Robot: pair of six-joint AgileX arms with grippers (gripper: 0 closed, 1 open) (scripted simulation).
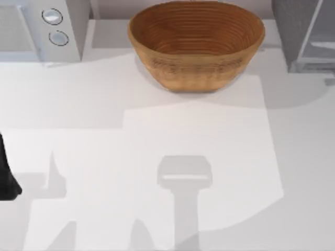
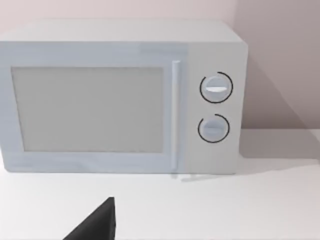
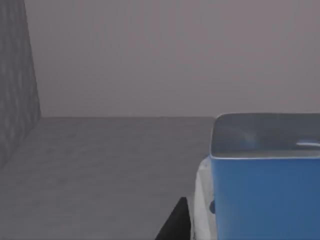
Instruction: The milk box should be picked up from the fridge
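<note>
Right tool's dark fingertip (image 3: 175, 222) sits beside the milk box (image 3: 265, 195) on the grey fridge (image 3: 100, 165) shelf; whether it is clenched cannot be told. White counter (image 1: 172, 157) carries a woven basket (image 1: 196, 44) at the back, a white microwave (image 2: 120, 97) at back left, the fridge at back right. Blue-sided, the carton stands upright with a pale glossy top.

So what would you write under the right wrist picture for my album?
Right wrist camera inside the fridge, close beside the blue milk box.
</note>
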